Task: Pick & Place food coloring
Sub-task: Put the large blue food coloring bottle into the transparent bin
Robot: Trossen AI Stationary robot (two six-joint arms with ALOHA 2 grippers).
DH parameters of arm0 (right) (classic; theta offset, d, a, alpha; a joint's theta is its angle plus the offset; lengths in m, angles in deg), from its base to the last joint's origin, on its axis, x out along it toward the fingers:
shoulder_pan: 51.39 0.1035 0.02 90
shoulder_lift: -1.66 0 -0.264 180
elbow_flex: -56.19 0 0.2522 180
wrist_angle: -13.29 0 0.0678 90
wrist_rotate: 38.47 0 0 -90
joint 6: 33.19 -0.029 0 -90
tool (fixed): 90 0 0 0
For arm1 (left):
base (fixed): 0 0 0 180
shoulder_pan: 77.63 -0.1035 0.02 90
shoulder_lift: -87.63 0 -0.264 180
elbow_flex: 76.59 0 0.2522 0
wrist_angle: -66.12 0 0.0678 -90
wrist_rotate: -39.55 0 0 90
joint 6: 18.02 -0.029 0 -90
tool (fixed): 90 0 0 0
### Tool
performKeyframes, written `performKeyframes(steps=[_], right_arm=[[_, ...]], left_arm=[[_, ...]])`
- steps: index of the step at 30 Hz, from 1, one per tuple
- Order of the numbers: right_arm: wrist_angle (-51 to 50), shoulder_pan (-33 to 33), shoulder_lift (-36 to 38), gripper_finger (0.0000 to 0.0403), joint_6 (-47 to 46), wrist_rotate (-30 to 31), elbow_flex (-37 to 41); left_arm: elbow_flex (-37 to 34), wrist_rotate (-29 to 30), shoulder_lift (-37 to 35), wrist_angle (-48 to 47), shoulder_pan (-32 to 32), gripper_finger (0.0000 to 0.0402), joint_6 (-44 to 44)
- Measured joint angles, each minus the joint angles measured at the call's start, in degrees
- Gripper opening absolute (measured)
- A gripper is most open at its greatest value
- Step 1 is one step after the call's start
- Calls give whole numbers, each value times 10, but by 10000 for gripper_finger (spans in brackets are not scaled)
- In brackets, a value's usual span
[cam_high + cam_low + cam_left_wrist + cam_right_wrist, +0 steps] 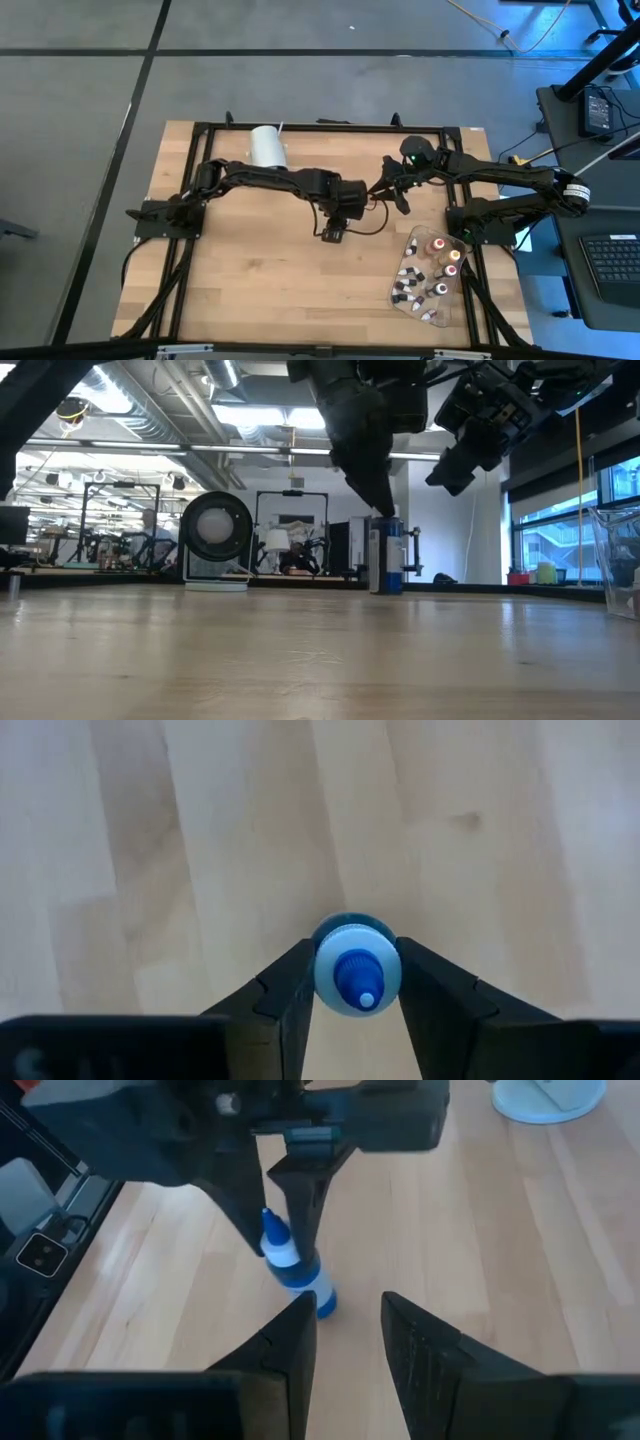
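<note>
A small dropper bottle of blue food coloring [357, 982], with a blue tip, a white collar and a white label, sits between the fingers of my left gripper [355, 960] near the table's middle [334, 234]. The low view shows the bottle [386, 555] upright below that gripper [378, 500]. My right gripper [348, 1315] is open and hovers just to the right of it [398, 195], touching nothing. Several more food coloring bottles [432, 265] with red, orange and dark contents lie in a clear tray [395, 290] at the right near corner. My left gripper pinches the blue bottle at its white collar [325, 970], just below the tip, between its two fingers [290, 990]. The fingers come from above, pointing down. The bottle [297, 1270] hangs slightly tilted below them; its base [325, 1305] is at or just above the table.
A large white cylinder [268, 147] lies at the table's far edge, left of centre. The black frame rails [330, 126] run along the table's sides. Bare wood [260, 280] spreads across the near left half. Desks with a keyboard [610, 260] stand to the right of the table.
</note>
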Motion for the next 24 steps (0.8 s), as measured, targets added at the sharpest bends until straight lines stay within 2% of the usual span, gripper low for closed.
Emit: performKeyframes(steps=[6,21,24], right_arm=[[-15,0,0,117,1,0,0],[-25,0,0,117,3,0,0],[-25,0,0,117,3,0,0]], left_arm=[[-23,66,4,31,3,130,7],[-24,64,4,32,3,130,17],[-24,64,4,32,3,140,18]])
